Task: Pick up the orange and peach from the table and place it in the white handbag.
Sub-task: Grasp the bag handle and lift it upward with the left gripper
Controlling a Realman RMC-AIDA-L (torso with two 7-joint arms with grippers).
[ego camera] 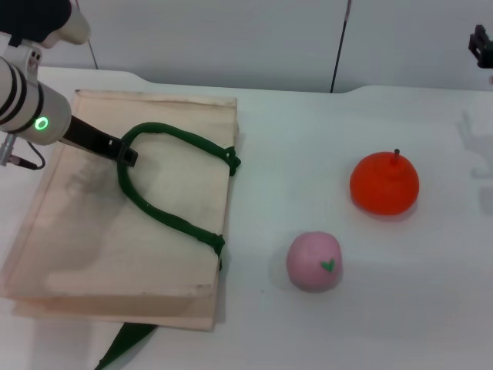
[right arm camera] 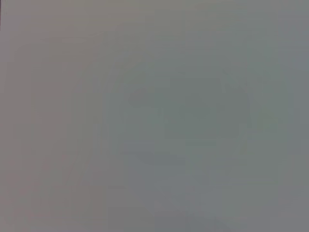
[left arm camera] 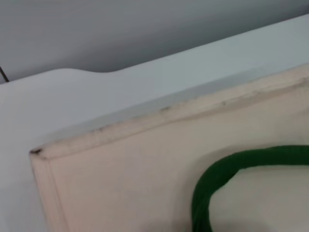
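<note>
The orange [ego camera: 384, 183], bright orange-red with a short dark stem, sits on the table at the right. Nearer and left of it lies the pale pink peach [ego camera: 314, 262] with its green leaf mark. The white handbag [ego camera: 154, 254] lies flat on the left, its dark green handle [ego camera: 166, 212] looping over it. My left gripper [ego camera: 127, 156] reaches in from the upper left and its black tip meets the bend of the handle [left arm camera: 212, 179]. Only a dark bit of my right gripper [ego camera: 481, 46] shows at the far right edge, well away from both fruits.
The white table [ego camera: 308, 131] ends at a grey wall behind. A second green strap [ego camera: 123, 343] sticks out from under the bag's near edge. The right wrist view is a blank grey surface.
</note>
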